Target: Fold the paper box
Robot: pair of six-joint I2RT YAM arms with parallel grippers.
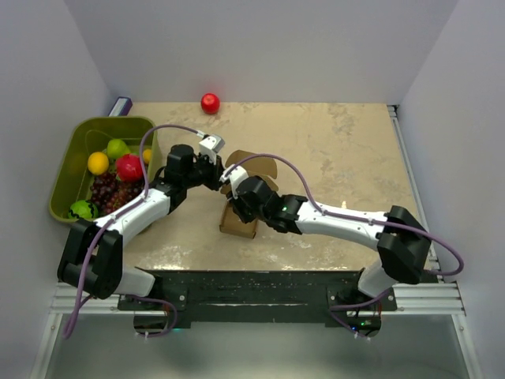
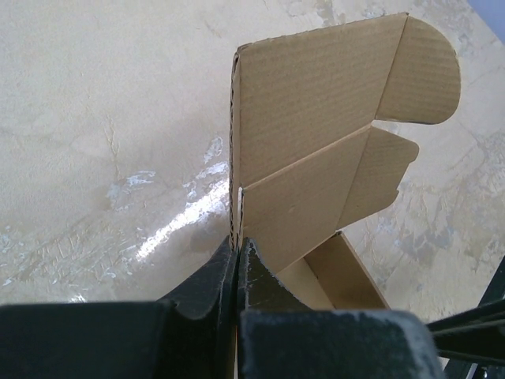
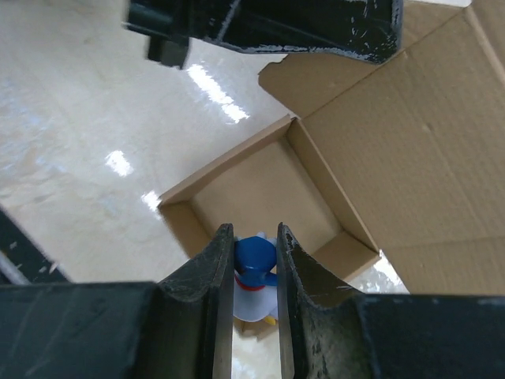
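Paper box (image 1: 239, 223) sits mouth-up, lid flap (image 2: 316, 103) upright in left hand (image 2: 237, 246).

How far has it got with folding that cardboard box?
The plain brown cardboard box already has its walls standing as an open tray. The left gripper pinches the raised lid by its edge; the right gripper holds a small blue-and-white toy by the tray's near rim. Left: closing the lid and tucking its flaps.
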